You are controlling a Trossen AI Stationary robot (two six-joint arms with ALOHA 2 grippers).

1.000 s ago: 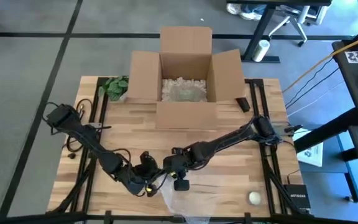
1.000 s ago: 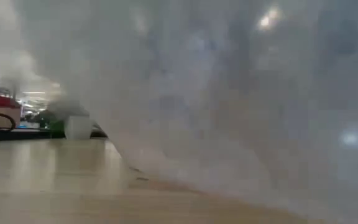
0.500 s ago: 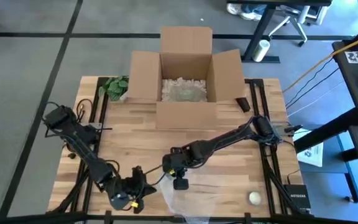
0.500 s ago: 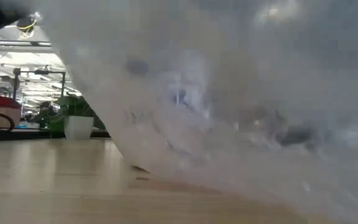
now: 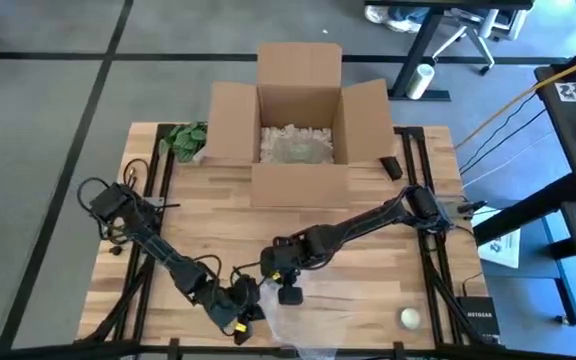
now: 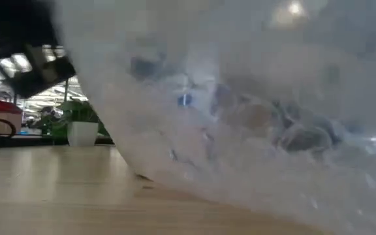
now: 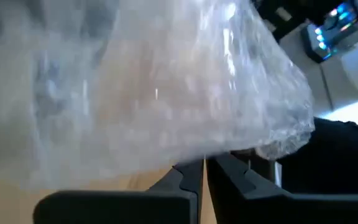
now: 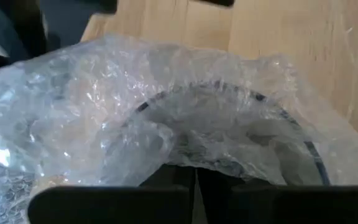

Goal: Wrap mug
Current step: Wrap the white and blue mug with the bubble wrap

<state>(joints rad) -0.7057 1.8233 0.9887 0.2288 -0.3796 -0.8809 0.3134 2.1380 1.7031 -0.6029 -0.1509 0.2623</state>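
Hidden: I can't see the mug whole; only a dark curved rim shows through the wrap in my right wrist view.
Bubble wrap: lies crumpled at the near edge of the table, between the two grippers; it fills nearly all of my low view, and part of it runs off the bottom of my high view.
Left gripper: low at the near edge, just beside the wrap's left side; in the left wrist view its fingers sit pressed close together right under a fold of wrap, and I can't tell whether any film is caught between them.
Right gripper: pointing down at the wrap's upper edge; the wrist view shows its fingers nearly together with film bunched over them, pinching the bubble wrap.
Left arm pose: runs from the table's left side diagonally towards the near edge.
Right arm pose: reaches from the right side across to the middle.
Writing: "NETGEAR" on the black box at the near right.
Cardboard box: open, at the far side, holding pale filler.
Small pale ball: near the right front corner, well apart from the wrap.
Plant: in a white pot at the far left.
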